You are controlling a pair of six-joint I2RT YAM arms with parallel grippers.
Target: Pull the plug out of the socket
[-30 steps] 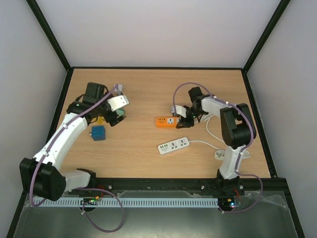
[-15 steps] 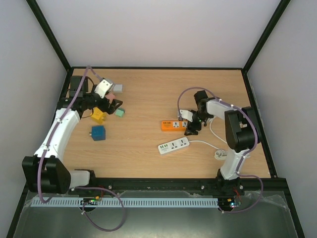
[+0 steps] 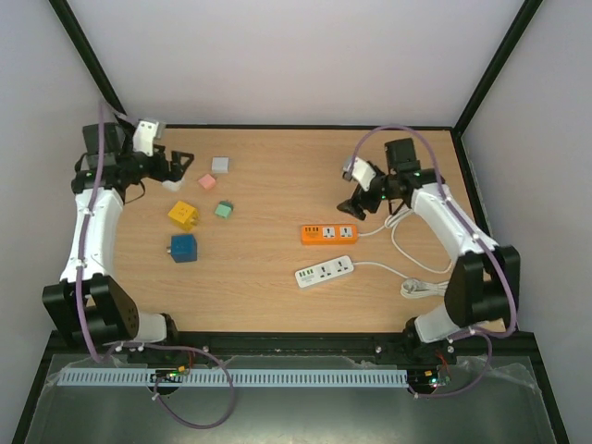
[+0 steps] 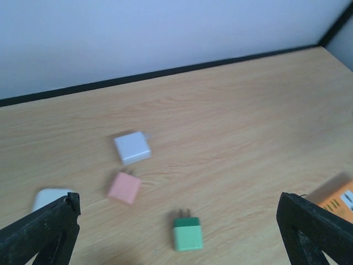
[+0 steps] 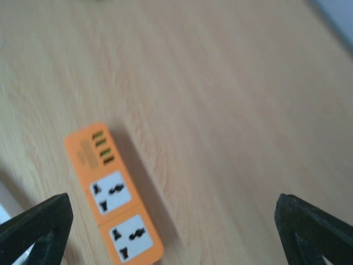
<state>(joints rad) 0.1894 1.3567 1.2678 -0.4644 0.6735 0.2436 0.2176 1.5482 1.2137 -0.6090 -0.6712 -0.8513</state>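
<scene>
From above, the orange socket strip lies flat on the light wood-grain worktop, right of its middle. Its long axis runs roughly parallel to the near edge. A white cable leaves the end that faces the right edge. A white socket strip lies just nearer the near edge, tilted. Five loose plugs sit well apart from both strips on the left half: grey plug, pink plug, green plug, yellow plug and blue plug. The left fingers hang by the far left corner, and the right fingers hang just beyond the orange strip's right end. Black frame bars edge the worktop, with pale walls behind.

The left wrist view has both fingers at the bottom corners, spread wide with the green plug on the wood between them. The grey plug points its prongs to the right and the green plug toward the far edge, and the pink plug lies between them. A white rounded piece sits beside one finger.

The right wrist view is blurred. Its fingers are also spread wide at the corners, holding nothing. The orange strip lies below them on a diagonal. One end carries dark slots, followed by two white socket faces with their holes uncovered.
</scene>
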